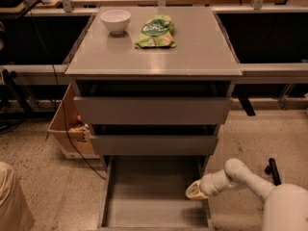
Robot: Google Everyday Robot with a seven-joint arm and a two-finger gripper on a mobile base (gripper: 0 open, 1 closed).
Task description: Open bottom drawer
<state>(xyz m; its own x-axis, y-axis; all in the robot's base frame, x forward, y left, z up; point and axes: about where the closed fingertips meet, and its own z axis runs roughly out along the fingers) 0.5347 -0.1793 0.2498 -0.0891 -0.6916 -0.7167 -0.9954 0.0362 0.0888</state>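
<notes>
The gripper (195,190) is hovering at the right rim of the bottom drawer (154,196), clenched or released I cannot tell, probably placed there for pulling, the drawer lying well out under the cabinet (154,110), whose worktop (197,47) is carrying a bowl (115,20) and a bag (155,32), above speckled floor (38,177).

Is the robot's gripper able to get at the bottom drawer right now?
Probably yes. The gripper hangs right at the right edge of the pulled-out bottom drawer, and nothing shows between them.
</notes>
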